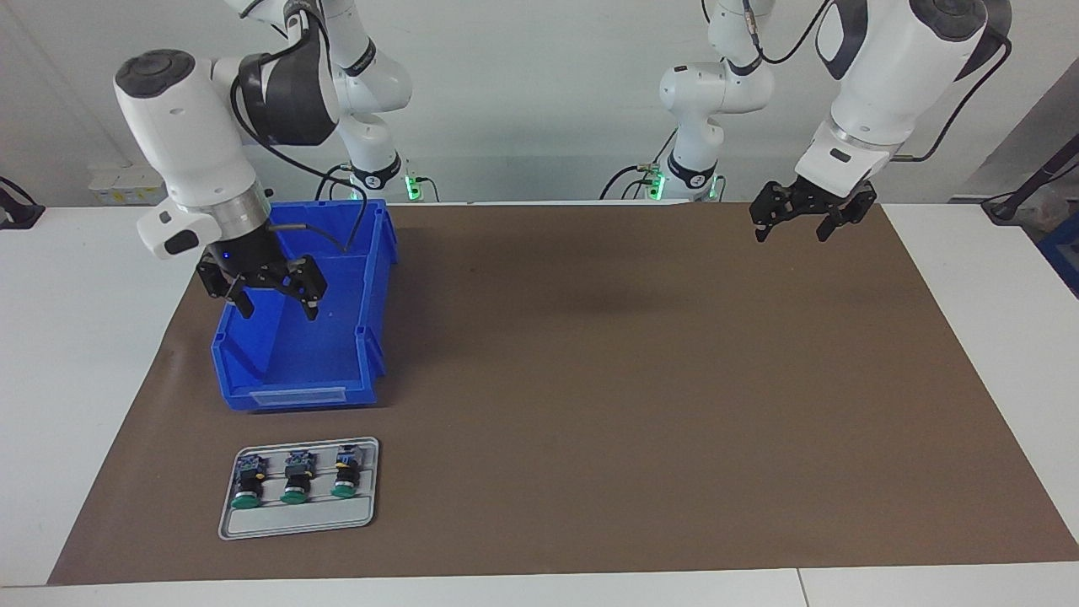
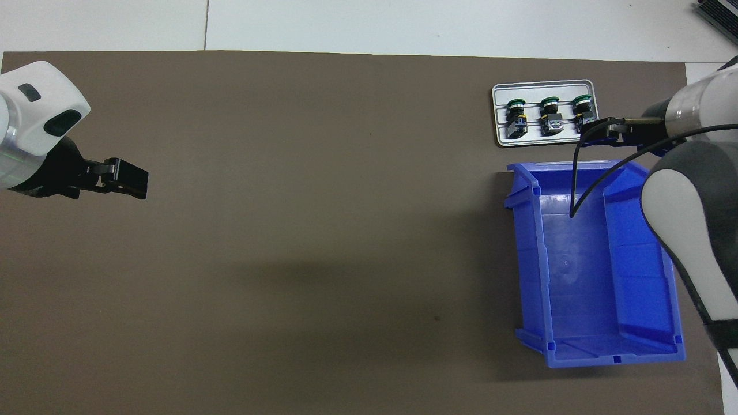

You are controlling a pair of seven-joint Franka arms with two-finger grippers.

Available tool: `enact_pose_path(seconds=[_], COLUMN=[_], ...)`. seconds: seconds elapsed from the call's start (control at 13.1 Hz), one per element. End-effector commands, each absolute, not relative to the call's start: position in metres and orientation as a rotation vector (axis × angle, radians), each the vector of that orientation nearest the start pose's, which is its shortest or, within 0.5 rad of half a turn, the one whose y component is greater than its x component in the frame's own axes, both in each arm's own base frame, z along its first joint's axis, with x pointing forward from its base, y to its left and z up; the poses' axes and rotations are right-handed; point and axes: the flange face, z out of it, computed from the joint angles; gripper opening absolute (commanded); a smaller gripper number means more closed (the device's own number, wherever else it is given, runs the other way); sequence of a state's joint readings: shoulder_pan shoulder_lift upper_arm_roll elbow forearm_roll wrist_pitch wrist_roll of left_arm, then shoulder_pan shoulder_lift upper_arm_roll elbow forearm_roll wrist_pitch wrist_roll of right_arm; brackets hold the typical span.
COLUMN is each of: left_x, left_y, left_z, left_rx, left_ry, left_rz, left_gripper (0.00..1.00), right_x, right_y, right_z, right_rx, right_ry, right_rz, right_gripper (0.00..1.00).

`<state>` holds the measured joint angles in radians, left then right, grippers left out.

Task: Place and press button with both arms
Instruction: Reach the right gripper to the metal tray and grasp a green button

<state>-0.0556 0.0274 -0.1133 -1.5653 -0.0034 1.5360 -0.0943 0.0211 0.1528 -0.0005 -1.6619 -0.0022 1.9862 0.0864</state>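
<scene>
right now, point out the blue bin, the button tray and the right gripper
blue bin (image 1: 253,396): facing view, front wall
button tray (image 1: 295,521): facing view, bare front strip
right gripper (image 1: 278,308): facing view, between its open fingertips, over the bin
</scene>
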Motion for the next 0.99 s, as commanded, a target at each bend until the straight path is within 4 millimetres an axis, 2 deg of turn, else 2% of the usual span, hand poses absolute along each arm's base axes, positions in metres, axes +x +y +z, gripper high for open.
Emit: enact_pose_path(seconds=[0.0, 0.3, 0.46, 0.61, 0.76, 0.91], left_x=[0.541, 0.541, 0.541, 0.541, 0.541, 0.541], left_y=[-0.088, -0.088, -0.088, -0.087, -0.087, -0.088], left_z=[0.611, 0.611, 0.611, 0.611, 0.611, 0.611], left_rx=[-3.145, -3.145, -3.145, -3.146, -3.146, -3.145], left_ry=[0.13, 0.13, 0.13, 0.128, 0.128, 0.13], left_rz=[0.092, 0.092, 0.092, 0.091, 0.091, 0.092], left_gripper=[1.0, 1.0, 1.0, 1.0, 1.0, 1.0], right_x=[0.66, 0.687, 0.706, 0.722, 0.738, 0.745], right_y=[-0.006, -0.017, -0.021, -0.023, -0.036, -0.037], right_z=[0.49, 0.423, 0.409, 0.384, 0.362, 0.352], right_rx=[-3.125, -3.13, -3.125, -3.128, -3.123, -3.118], right_ry=[0.02, -0.007, 0.004, -0.002, 0.012, 0.013], right_rz=[-0.313, -0.333, -0.366, -0.344, -0.335, -0.33], right_gripper=[0.99, 0.99, 0.99, 0.99, 0.97, 0.97])
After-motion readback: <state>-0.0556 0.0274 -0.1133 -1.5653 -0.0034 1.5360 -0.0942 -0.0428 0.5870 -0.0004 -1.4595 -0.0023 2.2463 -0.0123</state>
